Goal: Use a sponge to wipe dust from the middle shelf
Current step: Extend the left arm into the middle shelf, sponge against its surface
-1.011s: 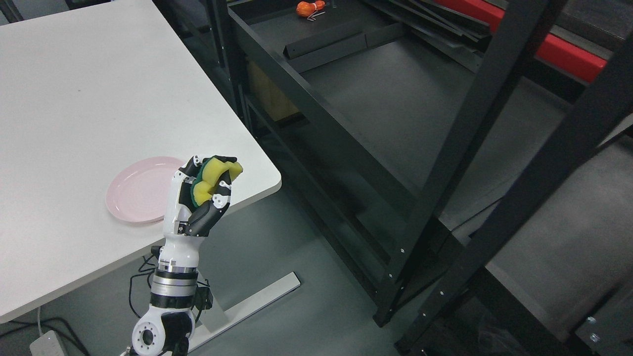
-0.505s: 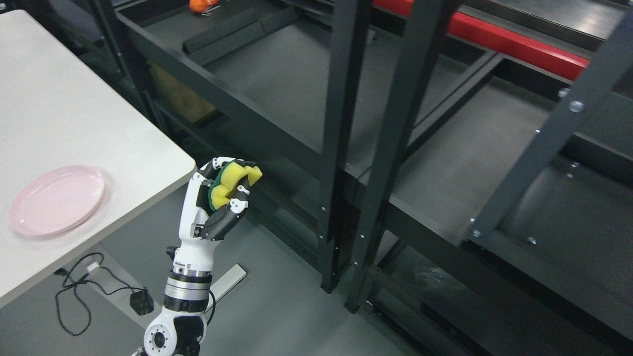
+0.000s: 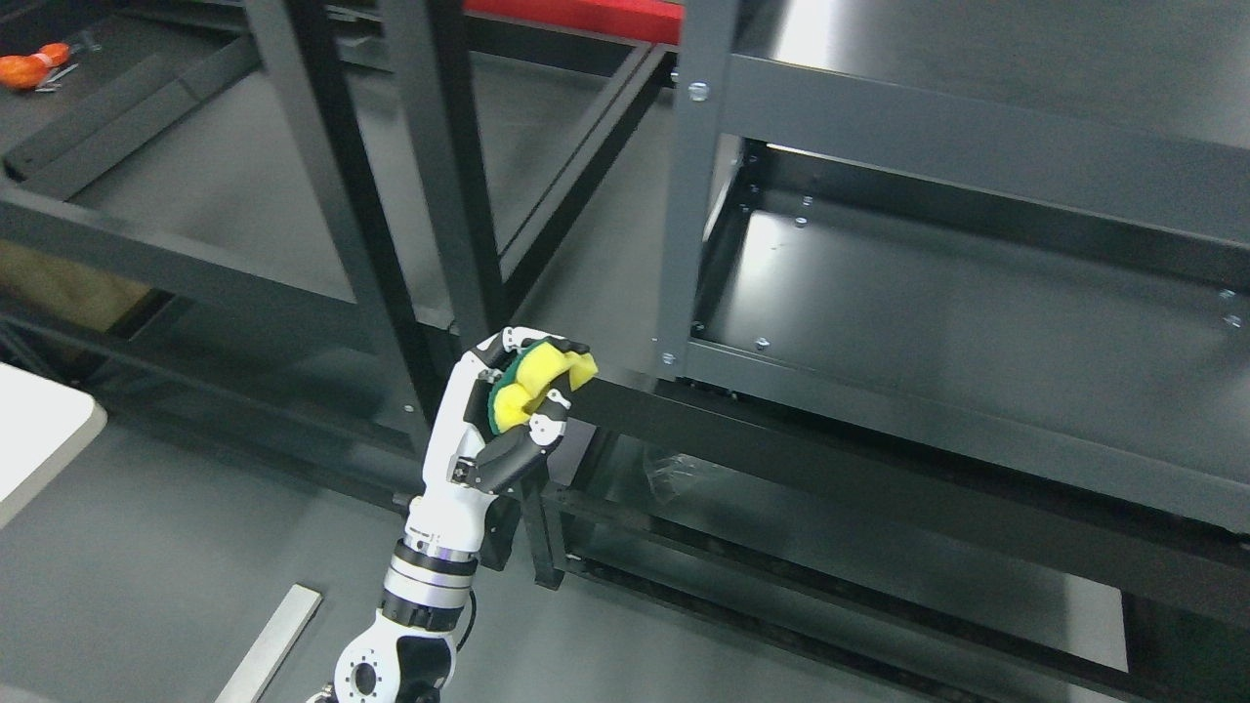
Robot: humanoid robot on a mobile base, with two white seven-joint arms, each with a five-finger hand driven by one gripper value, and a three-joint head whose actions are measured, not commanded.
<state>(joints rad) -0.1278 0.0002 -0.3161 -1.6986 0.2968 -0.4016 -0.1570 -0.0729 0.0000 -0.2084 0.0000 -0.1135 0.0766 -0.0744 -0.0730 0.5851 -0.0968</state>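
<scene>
Head view: the left hand (image 3: 508,410) has its fingers clenched round the yellow-and-green sponge (image 3: 532,386), held up in front of the grey shelving unit (image 3: 928,156). The middle shelf (image 3: 957,312) sits well apart and looks untouched, so I'd say the wiping itself is all still to do.

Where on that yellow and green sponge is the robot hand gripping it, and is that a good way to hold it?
The left robot hand pinches the sponge across its thin middle, fingers over the yellow face, bending it. Probably good: the soft foam yields, and the end toward the grey shelf stays free. Which face would wipe I cannot tell.
</scene>
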